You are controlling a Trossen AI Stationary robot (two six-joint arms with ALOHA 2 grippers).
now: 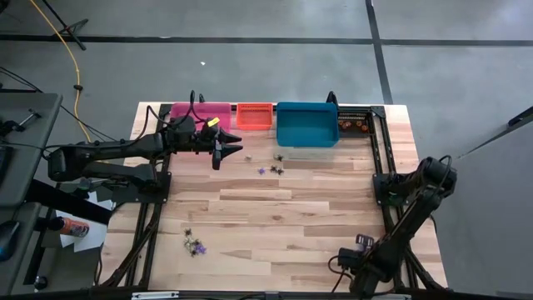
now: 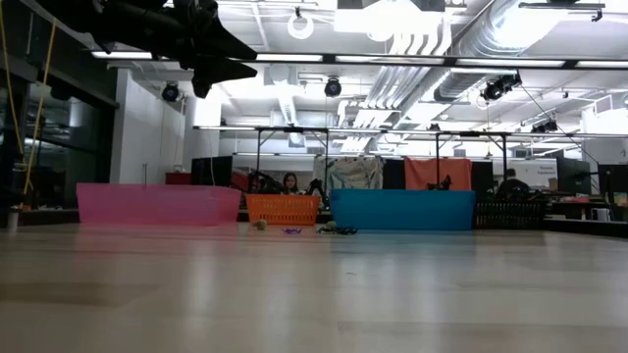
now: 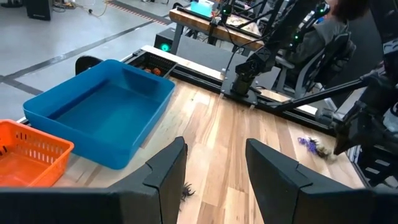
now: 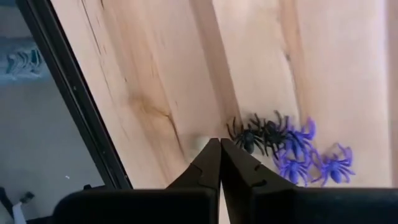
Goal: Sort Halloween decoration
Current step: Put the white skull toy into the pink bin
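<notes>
Hovering above the table's far-left part, just in front of the pink bin (image 1: 200, 115), the left hand (image 1: 235, 147) had its fingers apart and nothing between them. The nearest trinkets (image 1: 272, 168), a purple and dark scatter, lay on the table (image 1: 316, 208) toward the right of that hand, in front of the blue bin (image 1: 306, 123); one pale piece (image 1: 247, 155) sat just beside the fingertips. The hand pointed rightward along the far edge, so the scatter was roughly ahead of it, and any reach looked like a short forward drop. In the left wrist view a dark spider (image 3: 186, 190) showed on the wood between the fingers (image 3: 166, 171), below them, not touched. A second cluster (image 1: 194, 245), purple and black, lay near the front-left corner, well apart from both hands. The right hand (image 4: 219, 163) was moving low over the table's front-right part, fingers together, holding nothing; spiders (image 4: 286, 146) appeared in its wrist view, but which cluster that was could not be told. The left arm was clearly nearer the far scatter. Each trinket was too small to give a long axis or exact count. The orange bin (image 1: 255, 114) stood between pink and blue; a dark tray (image 1: 353, 123) at the far-right corner held orange bits, hard to make out. The low view showed the trinkets only as specks before the bins.
</notes>
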